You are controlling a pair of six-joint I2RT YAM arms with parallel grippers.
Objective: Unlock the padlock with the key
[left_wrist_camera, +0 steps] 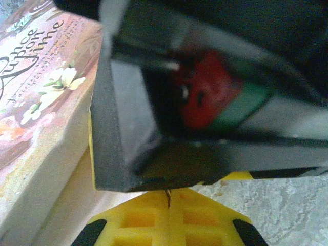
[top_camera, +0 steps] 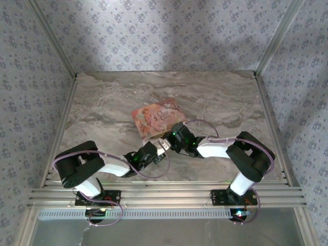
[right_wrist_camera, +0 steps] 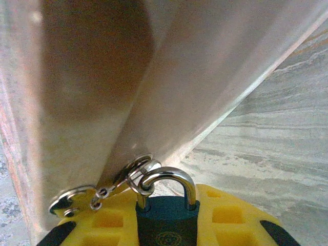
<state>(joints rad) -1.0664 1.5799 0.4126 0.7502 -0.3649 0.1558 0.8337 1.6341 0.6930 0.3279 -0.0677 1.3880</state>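
**Key-to-lock alignment, tools nose to nose**

Right tool (right_wrist_camera: 166,205) grasps the small dark blue-green padlock (right_wrist_camera: 165,228), silver shackle (right_wrist_camera: 169,179) up, near the pink floral-printed box (top_camera: 156,117). Left tool (left_wrist_camera: 167,202) is clenched; we can't tell whether it has a key. What looks like a small silver key (right_wrist_camera: 66,202) hangs off the shackle's ring. We'd hold the lock steady and align before pushing. The box lies near the middle of the marble bench (top_camera: 102,107).

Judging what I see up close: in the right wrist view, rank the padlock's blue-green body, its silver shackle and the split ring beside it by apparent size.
1. padlock body and shackle: about alike. The body runs off the bottom edge, so I won't rank them.
2. split ring: clearly smallest.
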